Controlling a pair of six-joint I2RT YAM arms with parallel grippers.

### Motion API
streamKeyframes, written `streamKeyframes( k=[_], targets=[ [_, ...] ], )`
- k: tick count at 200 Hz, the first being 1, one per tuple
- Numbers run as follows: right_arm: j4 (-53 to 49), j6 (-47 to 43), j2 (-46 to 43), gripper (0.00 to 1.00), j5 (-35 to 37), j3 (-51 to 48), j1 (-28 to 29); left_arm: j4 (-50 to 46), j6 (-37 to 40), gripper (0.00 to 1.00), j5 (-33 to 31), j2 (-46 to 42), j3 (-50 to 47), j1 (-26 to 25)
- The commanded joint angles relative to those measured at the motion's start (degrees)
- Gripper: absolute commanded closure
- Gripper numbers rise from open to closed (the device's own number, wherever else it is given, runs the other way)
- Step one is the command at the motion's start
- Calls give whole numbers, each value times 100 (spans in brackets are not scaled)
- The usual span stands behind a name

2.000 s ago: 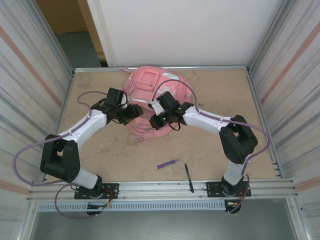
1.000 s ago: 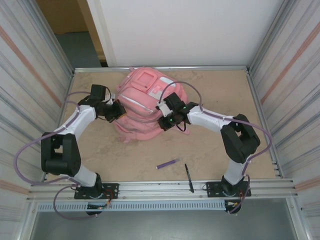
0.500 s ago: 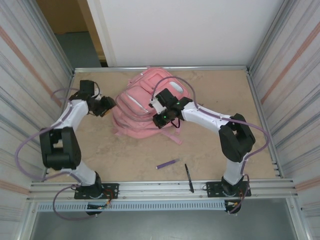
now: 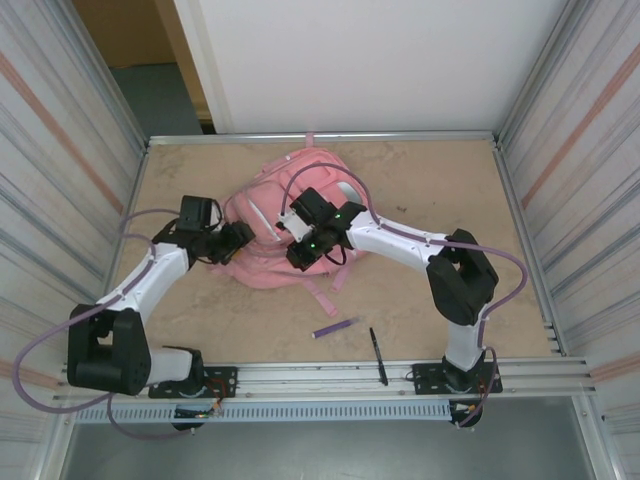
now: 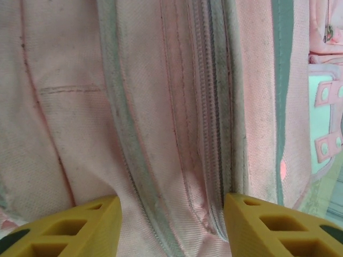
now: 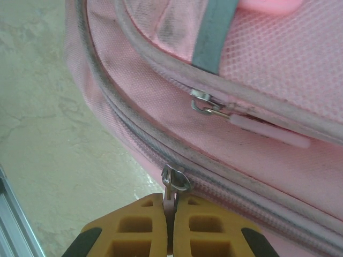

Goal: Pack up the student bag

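Observation:
The student bag (image 4: 262, 212), a large pink backpack, lies on the table left of centre, with a strap trailing toward the near side. My left gripper (image 4: 240, 241) sits against the bag's left side. In the left wrist view it (image 5: 171, 227) is open, and pink fabric with a zip seam (image 5: 211, 134) lies between its wide-apart yellow fingers (image 5: 80, 227). My right gripper (image 4: 298, 256) is at the bag's near middle. In the right wrist view it (image 6: 170, 214) is shut on the pull of a metal zipper slider (image 6: 176, 179). A second zipper (image 6: 206, 104) with a pink tab lies further up.
A purple pen (image 4: 335, 327) and a black pen (image 4: 377, 355) lie on the table (image 4: 440, 190) near its front edge. Metal rails border the table, and corrugated walls rise on both sides.
My left gripper has swung out to the left and partly back against the bag. My right gripper has moved left and nearer along the bag, and the bag has shifted and turned under it.

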Motion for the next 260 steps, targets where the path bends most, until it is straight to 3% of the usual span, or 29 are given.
streamKeyframes(
  k=[1,10,22,32,71,137,162,175,199,220,260],
  targets=[
    [108,41,55,100,-290,80,182,452,-235,54,-67,282,47,-199],
    [100,67,52,100,-253,33,182,465,-182,65,-182,389,63,-188],
    [-40,71,58,100,-107,-1,166,390,-131,90,-239,460,65,-62],
    [-206,44,66,100,108,-41,137,420,-59,100,-198,429,8,58],
    [-608,134,-33,100,799,-537,-277,32,357,100,-181,36,70,300],
    [-917,264,-120,97,625,-792,-1279,-72,671,100,88,74,87,324],
    [-1042,224,-132,93,596,-751,-1466,-37,680,100,548,167,148,257],
    [-1046,75,-267,88,530,-776,-1464,-13,668,100,477,59,141,27],
    [-961,-522,-882,69,-36,-966,-1401,65,501,100,528,-114,87,-290],
    [-1270,-1099,-1267,62,-1006,-797,-1401,157,336,100,696,-183,18,-409],
    [-726,-911,-1126,56,-1277,-549,-1337,174,198,100,1007,-154,158,-464]
  ],
)
